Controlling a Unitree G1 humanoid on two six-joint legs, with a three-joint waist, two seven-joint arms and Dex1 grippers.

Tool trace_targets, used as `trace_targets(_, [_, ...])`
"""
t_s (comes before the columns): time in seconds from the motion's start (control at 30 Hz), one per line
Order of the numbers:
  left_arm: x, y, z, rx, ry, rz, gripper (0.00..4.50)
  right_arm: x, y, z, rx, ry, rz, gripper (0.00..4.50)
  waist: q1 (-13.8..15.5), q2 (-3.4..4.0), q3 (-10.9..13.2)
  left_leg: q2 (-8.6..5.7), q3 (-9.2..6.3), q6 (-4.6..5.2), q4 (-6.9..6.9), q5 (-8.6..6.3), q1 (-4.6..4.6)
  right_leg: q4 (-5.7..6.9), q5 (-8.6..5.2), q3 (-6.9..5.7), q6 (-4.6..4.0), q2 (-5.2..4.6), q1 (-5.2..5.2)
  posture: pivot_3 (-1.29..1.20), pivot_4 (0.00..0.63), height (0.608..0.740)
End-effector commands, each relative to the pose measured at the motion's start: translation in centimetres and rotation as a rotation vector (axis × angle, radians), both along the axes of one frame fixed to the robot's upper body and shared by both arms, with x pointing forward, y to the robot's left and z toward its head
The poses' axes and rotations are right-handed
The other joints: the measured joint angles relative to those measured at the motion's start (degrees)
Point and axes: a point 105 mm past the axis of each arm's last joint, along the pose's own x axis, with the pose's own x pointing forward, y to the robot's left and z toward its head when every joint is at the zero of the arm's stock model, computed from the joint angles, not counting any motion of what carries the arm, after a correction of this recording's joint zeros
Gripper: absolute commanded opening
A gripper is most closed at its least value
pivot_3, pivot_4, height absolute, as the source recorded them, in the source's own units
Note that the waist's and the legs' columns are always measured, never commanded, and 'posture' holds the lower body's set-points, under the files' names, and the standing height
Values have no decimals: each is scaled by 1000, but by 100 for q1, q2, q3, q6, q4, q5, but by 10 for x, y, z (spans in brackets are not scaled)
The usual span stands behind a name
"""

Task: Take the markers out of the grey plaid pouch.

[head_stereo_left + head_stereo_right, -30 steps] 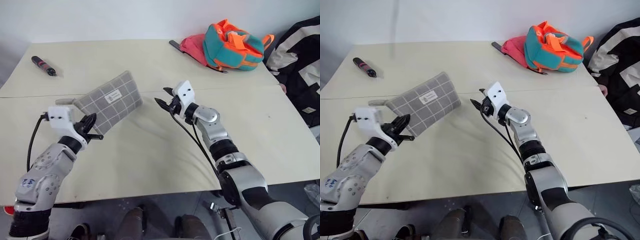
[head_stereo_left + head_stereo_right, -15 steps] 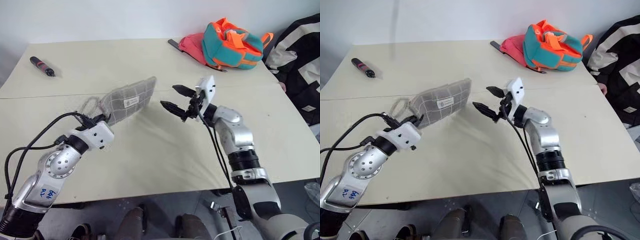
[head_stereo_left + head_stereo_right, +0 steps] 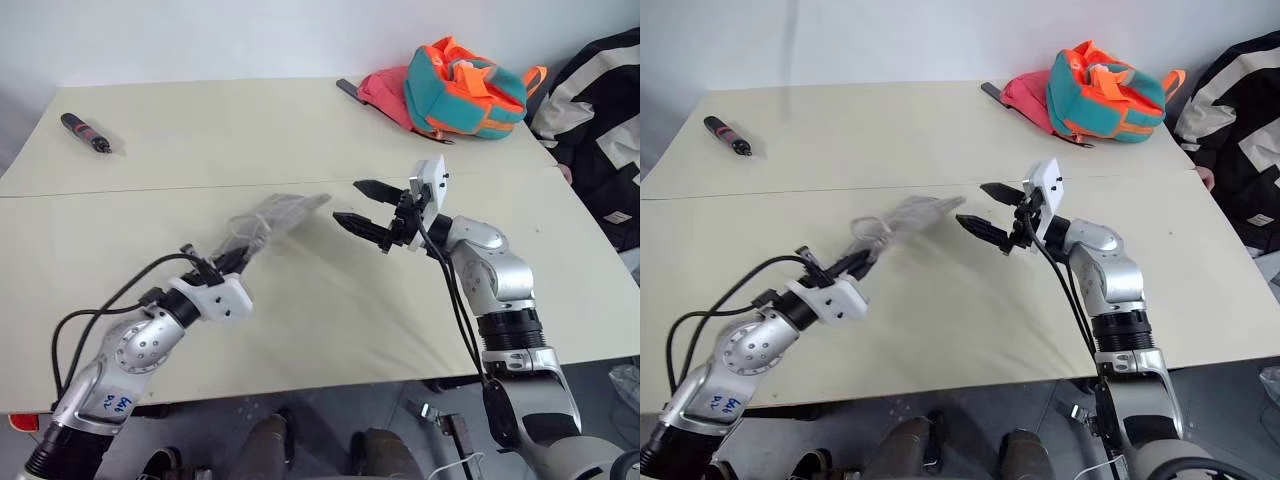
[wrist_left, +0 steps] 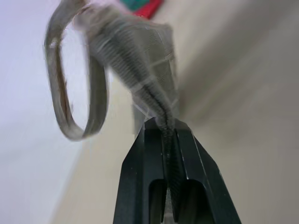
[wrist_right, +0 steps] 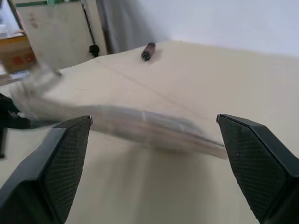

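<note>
The left gripper is clamped tight on one edge of the grey plaid pouch, holding it up off the table, probably so the other arm can get at it. The right gripper sits just beside the pouch's far end, fingers spread wide and holding nothing, lined up to grab or reach in. No markers visible, so they're presumably inside. Well away from the pouch: a dark pen-like tool and a teal-and-orange backpack.
</note>
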Motion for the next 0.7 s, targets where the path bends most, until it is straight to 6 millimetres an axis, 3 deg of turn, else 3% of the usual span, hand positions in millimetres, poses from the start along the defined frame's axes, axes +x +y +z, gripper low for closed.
trace_targets(0.03, [3,-1,-12,38,18,5,0,-30,18,25,69,58,174,4468,-8,0,0,1,0,0,-1,0,1,1,0,1,0,-2,0,0,150,740])
trace_targets(0.17, [3,-4,-12,50,5,-14,0,-40,32,13,-47,94,196,4468,-19,-1,-1,17,-1,-5,-1,-3,1,3,2,-4,-4,0,-2,0,150,740])
trace_targets(0.47, [1,-6,-22,100,-1,-13,0,-23,64,1,-61,267,121,4468,0,-2,-2,14,0,-6,0,-3,1,6,3,-11,-6,1,-4,0,150,740])
trace_targets(0.7, [0,-5,-21,101,-12,0,0,-33,87,-13,-113,349,199,4468,-16,-3,-3,11,-1,-2,2,-4,2,12,4,-16,-6,0,-4,0,150,740])
